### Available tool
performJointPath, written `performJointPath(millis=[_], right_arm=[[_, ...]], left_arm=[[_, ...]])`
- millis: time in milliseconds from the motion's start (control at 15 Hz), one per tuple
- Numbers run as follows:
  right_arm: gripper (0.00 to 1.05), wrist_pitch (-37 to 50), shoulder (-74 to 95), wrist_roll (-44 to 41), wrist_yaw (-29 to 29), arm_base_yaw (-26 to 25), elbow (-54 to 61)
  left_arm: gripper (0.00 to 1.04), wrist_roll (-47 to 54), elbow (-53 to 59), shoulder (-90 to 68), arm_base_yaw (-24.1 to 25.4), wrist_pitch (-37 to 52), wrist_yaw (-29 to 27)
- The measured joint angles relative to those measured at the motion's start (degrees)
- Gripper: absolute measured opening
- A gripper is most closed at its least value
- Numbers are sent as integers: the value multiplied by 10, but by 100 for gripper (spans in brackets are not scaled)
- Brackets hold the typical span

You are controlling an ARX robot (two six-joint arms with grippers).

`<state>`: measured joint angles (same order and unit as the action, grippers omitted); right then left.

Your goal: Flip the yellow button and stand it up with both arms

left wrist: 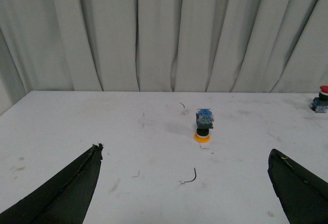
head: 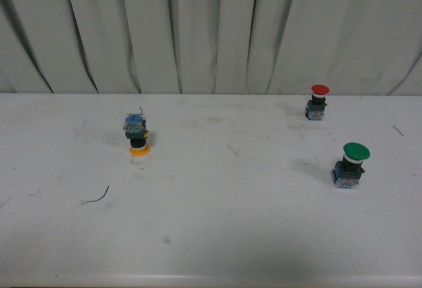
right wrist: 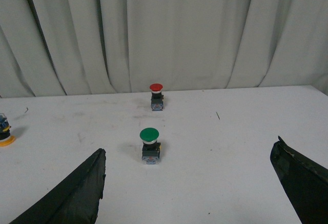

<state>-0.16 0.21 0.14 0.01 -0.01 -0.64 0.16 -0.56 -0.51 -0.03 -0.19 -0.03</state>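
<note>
The yellow button [head: 137,136] sits upside down, left on the white table [head: 211,235].
The left gripper [left wrist: 185,151] has its jaws spread wide, empty; the button rests on its cap, base upward; the red button [head: 319,101] and green button [head: 352,165] stand upright further right; the right gripper [right wrist: 190,147] is likewise spread, empty.

Pleated grey curtain [head: 211,31] hangs behind the scuffed white table [head: 217,235].
</note>
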Motion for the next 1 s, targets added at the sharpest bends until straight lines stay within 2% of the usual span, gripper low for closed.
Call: performJointPath(millis=[1000], right_arm=[[98, 0, 0, 0, 0, 0, 0]], left_arm=[[98, 0, 0, 0, 0, 0, 0]])
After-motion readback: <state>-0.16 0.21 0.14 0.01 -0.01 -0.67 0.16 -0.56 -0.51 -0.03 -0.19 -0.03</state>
